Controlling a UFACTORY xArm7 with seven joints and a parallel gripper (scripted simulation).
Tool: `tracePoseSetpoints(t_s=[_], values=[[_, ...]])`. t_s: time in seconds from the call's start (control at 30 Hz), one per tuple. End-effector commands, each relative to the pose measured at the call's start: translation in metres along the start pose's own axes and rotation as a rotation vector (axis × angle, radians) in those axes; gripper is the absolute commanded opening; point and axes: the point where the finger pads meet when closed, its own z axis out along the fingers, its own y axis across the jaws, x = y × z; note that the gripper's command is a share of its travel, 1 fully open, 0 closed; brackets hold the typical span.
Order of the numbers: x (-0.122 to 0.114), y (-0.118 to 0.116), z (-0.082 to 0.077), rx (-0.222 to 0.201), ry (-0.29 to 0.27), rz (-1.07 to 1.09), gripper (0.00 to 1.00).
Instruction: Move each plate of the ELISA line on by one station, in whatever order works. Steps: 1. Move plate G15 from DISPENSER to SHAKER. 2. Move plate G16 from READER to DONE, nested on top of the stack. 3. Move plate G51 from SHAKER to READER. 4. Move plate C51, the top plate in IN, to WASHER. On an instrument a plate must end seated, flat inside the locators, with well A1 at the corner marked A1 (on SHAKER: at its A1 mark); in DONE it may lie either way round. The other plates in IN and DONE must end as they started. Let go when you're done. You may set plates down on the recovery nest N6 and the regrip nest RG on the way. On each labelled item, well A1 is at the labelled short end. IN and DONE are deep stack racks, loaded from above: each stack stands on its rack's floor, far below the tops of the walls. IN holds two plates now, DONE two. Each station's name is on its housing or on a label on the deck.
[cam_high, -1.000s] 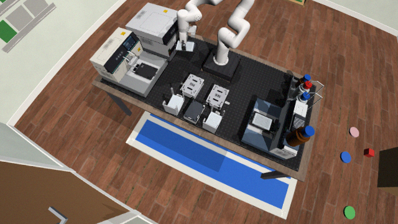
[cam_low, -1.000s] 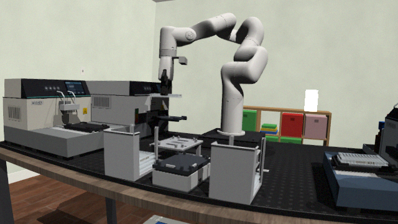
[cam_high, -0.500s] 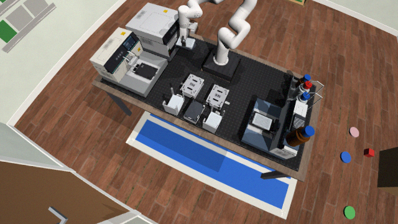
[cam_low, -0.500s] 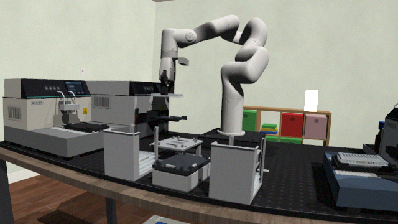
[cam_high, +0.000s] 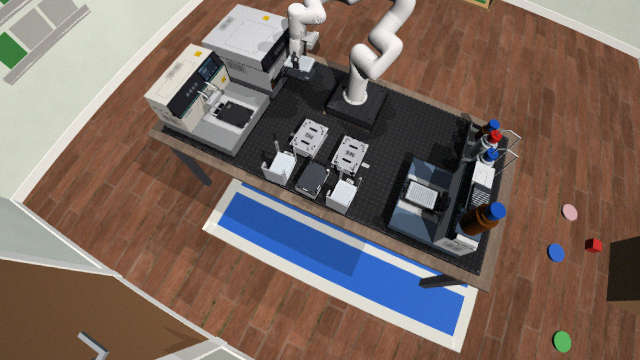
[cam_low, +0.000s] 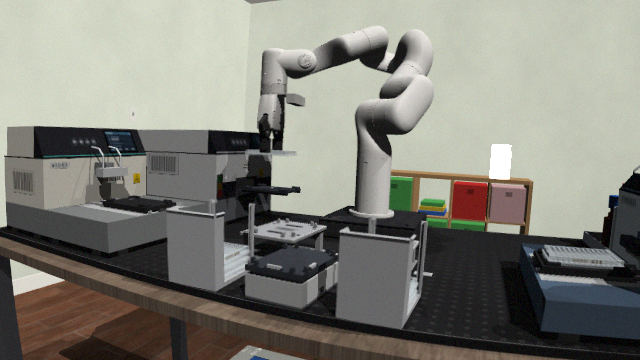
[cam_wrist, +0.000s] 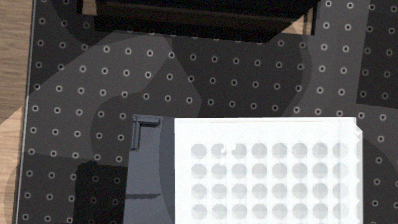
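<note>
my hand is clamped on a white well plate, fingers spread wide across it, and it hangs high above the counter, right in front of the reader. i can't make out the plate's label from here, so i won't swear which one it is.

in the wrist view the plate fills the lower half, rows of round wells showing, flat and level. just beside its left edge, lower down, sits a dark carrier with a raised corner locator.

my read on handling: this is light, rigid moulded plastic, smooth-sided, so it could slip or tip if i squeeze off-centre. i'd hold it at the middle of two opposite walls, never over the wells, and keep it level.

out from the reader: the washer sits to its left, two white racks with a dark-topped station between them stand toward the front edge, and another plate lies on the blue instrument far to the right.
</note>
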Motion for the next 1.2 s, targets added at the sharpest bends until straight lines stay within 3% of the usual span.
tracePoseSetpoints(t_s=[0.0,0.33,1.17], values=[[-0.006,-0.016,-0.001,-0.001,-0.004,0.058,0.0],[-0.012,-0.041,-0.001,0.0,-0.004,0.094,0.0],[-0.012,-0.041,0.003,0.0,-0.004,0.094,0.0]])
